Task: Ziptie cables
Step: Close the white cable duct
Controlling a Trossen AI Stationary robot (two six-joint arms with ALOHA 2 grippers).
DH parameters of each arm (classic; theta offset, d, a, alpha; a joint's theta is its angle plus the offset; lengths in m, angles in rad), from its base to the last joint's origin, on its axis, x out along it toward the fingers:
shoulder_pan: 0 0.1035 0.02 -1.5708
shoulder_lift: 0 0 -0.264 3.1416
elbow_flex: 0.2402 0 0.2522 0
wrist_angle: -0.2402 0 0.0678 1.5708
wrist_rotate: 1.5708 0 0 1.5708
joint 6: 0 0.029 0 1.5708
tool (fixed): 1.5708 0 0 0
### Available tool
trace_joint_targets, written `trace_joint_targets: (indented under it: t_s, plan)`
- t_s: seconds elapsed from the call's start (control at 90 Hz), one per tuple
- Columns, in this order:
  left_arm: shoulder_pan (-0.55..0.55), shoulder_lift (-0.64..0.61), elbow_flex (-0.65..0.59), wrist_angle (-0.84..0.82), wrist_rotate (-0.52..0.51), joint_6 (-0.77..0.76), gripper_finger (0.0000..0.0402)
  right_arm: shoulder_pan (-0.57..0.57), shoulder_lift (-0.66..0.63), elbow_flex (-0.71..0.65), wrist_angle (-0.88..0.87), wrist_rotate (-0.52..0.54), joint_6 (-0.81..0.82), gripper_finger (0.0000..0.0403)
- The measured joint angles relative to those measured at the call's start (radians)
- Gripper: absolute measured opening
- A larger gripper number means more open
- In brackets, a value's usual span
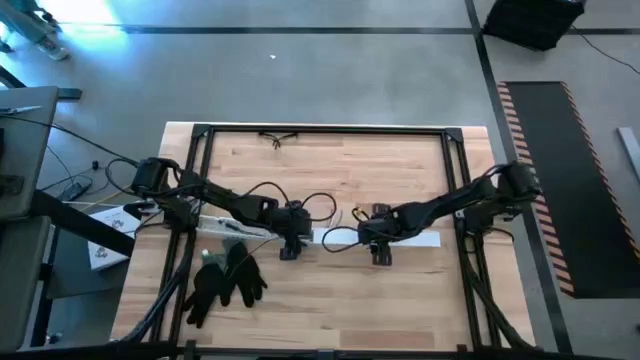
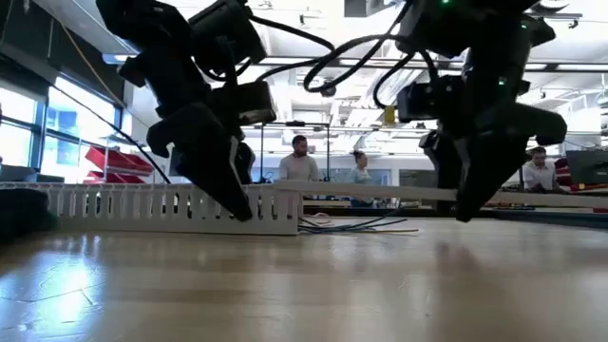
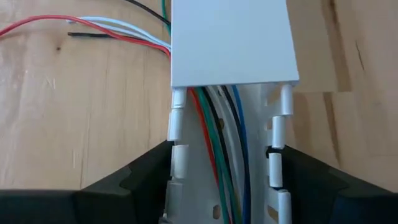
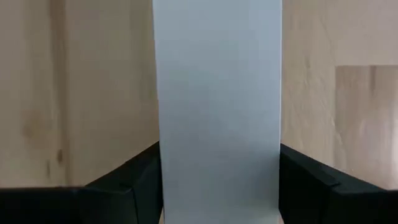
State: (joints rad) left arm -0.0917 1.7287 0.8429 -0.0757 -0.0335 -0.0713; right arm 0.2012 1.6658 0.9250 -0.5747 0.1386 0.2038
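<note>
A white slotted channel (image 1: 235,228) lies along the middle of the table. Thin cables (image 3: 217,149), red, green, black, blue and white, run inside it and spill out onto the wood (image 2: 361,226). A flat white cover strip (image 4: 217,93) covers the channel's right end (image 3: 233,43) and runs on to the right. My left gripper (image 1: 291,247) straddles the channel just short of the cover. My right gripper (image 1: 381,252) is shut on the cover farther right. My left gripper has the channel's two slotted side walls (image 3: 177,155) between its fingers, which come from above and lie across the channel. The channel rests on the table. My right gripper pinches the cover strip by its two long edges (image 4: 160,168), fingers across it. The strip hangs a little above the table (image 2: 399,193).
A pair of black gloves (image 1: 225,280) lies near the left front of the table. Glasses (image 1: 278,138) sit at the far edge. Papers and small items (image 1: 110,225) lie off the left side. People (image 2: 299,161) stand in the room behind.
</note>
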Motion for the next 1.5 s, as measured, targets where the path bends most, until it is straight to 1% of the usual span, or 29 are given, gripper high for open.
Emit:
trace_joint_targets:
  t_s: [0.156,0.367,0.533,0.644,0.8,0.922,1.044,1.178,1.256,1.5]
  plan:
    - [0.0,0.0,0.0,0.001,-0.025,-0.044,0.0227,0.001,0.018,0.04,-0.06,-0.001,0.043,0.0222]
    - [0.001,0.0,0.0,0.001,-0.034,-0.072,0.0227,0.0,0.016,0.042,-0.071,-0.024,0.078,0.0222]
    - [0.001,0.0,0.0,0.0,-0.033,-0.061,0.0227,0.0,0.015,0.042,-0.074,-0.031,0.079,0.0222]
    - [0.002,-0.002,0.001,-0.002,-0.001,-0.032,0.0227,0.0,0.014,0.043,-0.073,-0.035,0.078,0.0222]
    - [0.01,-0.003,0.001,-0.005,-0.009,-0.028,0.0227,0.0,0.014,0.043,-0.074,-0.035,0.079,0.0222]
    - [0.024,-0.005,0.002,-0.017,0.002,-0.054,0.0227,-0.001,0.014,0.043,-0.075,-0.029,0.083,0.0222]
    - [0.036,-0.006,0.006,-0.034,-0.001,-0.124,0.0228,-0.001,0.014,0.048,-0.055,-0.027,0.079,0.0222]
    - [0.047,-0.007,0.006,-0.048,0.008,-0.133,0.0228,-0.001,0.012,0.047,-0.064,-0.028,0.083,0.0222]
    - [0.048,-0.009,0.014,-0.064,0.038,-0.135,0.0228,-0.001,0.012,0.047,-0.065,-0.032,0.081,0.0222]
    - [0.031,-0.009,0.03,-0.089,0.047,-0.072,0.0227,0.0,0.012,0.045,-0.069,-0.016,0.058,0.0222]
